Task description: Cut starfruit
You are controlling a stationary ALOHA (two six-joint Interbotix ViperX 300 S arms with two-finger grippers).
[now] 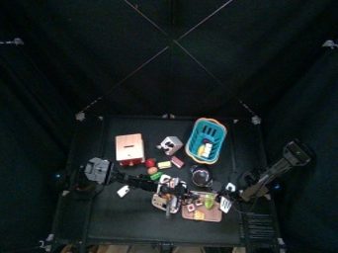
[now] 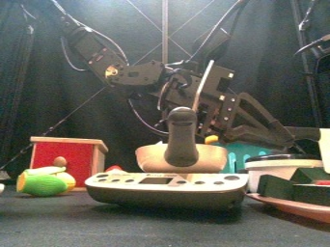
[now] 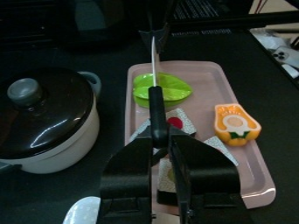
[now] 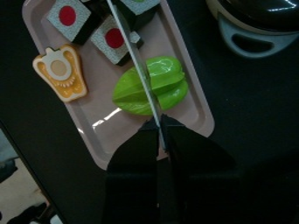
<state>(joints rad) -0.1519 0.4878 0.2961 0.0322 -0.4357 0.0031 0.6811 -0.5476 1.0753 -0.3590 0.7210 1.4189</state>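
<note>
A green starfruit (image 3: pixel 163 87) lies on a pink tray (image 3: pixel 233 83) and also shows in the right wrist view (image 4: pixel 149 86). My left gripper (image 3: pixel 158 133) is shut on a knife (image 3: pixel 153 48) whose blade reaches out over the starfruit. My right gripper (image 4: pixel 158 133) faces it from the tray's other end. Its jaws are closed, and a thin pale blade (image 4: pixel 128 44) runs out from between them past the starfruit's edge. In the top view both grippers meet over the tray (image 1: pixel 205 212) at the table's front.
Toy sushi pieces (image 4: pixel 114 37) and an orange toy (image 3: pixel 237 122) share the tray. A dark pot (image 3: pixel 41 118) stands beside it. A red box (image 1: pixel 129 148) and a blue basket (image 1: pixel 208 138) stand further back. A grey appliance (image 2: pixel 168 183) sits at the front edge.
</note>
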